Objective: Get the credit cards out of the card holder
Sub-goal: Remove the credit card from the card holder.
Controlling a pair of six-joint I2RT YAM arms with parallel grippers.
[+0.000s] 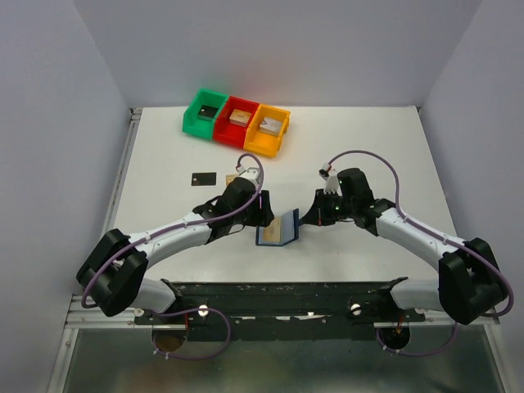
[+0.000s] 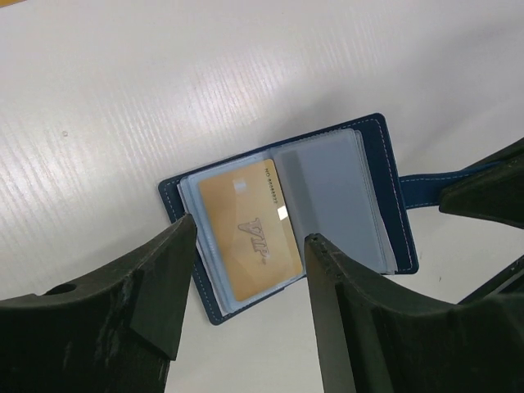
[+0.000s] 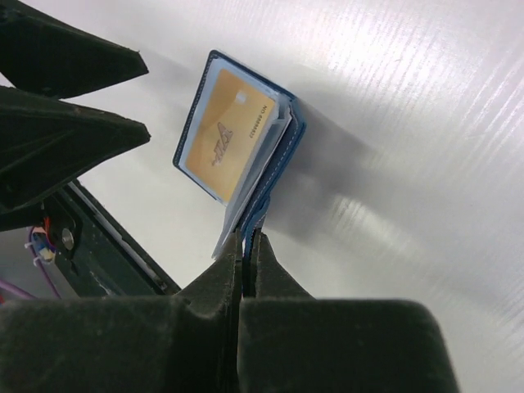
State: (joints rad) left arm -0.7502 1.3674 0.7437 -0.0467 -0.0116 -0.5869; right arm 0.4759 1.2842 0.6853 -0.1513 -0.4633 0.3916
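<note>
Card holder, stitched navy, glossy sleeves, clamped by right pincer; left pincer wide.

1. The card holder has a navy blue cover with a pale line of stitching along its edge. Its inner sleeves are pale blue-grey and half transparent.
2. The tan-gold card carries shiny "VIP" letters.
3. The black card is plain.
4. The bins are green, red and orange.
5. The surface is white with fine parallel stripes.
6. The fingers are black and the cable is purple.
</note>
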